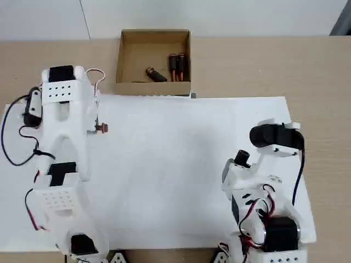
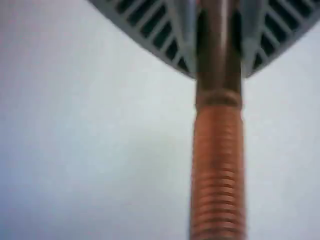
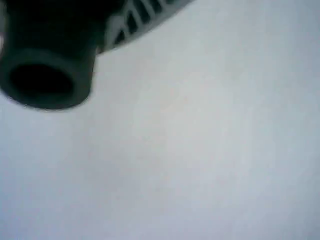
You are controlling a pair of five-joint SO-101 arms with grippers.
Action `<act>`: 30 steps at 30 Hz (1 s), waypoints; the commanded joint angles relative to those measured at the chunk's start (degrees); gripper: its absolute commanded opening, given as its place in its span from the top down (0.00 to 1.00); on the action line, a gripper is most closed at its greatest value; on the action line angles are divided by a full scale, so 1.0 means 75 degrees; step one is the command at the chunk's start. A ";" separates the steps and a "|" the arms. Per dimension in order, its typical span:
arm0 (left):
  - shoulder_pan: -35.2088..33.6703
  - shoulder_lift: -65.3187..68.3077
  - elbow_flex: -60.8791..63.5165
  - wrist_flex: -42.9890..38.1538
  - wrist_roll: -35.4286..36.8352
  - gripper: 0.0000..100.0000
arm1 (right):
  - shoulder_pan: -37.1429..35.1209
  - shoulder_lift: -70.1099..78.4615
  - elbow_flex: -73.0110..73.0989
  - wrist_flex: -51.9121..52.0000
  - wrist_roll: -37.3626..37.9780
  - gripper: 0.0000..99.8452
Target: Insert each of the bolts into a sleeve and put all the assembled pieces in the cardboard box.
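Note:
In the left wrist view a copper bolt (image 2: 218,150) with a threaded shaft sticks out from my left gripper (image 2: 218,35), which is shut on its upper end. Seen from above, that bolt (image 1: 102,128) pokes out beside the left arm over the white sheet. My right gripper (image 3: 75,30) is shut on a black sleeve (image 3: 48,75), whose open bore faces the camera. In the high view the sleeve (image 1: 242,158) stands at the right arm's tip. The cardboard box (image 1: 127,55) at the back holds three assembled pieces (image 1: 176,67).
A white sheet (image 1: 181,164) covers the table between the two arms. The box stands just beyond its far edge. Cables hang from both arms, on the left (image 1: 11,142) and on the right (image 1: 299,175).

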 commanded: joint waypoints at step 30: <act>-0.0023 -0.0621 -0.0088 0.0141 -0.4818 0.83 | 0.0088 -0.0053 -0.0047 -0.0123 0.0023 1.00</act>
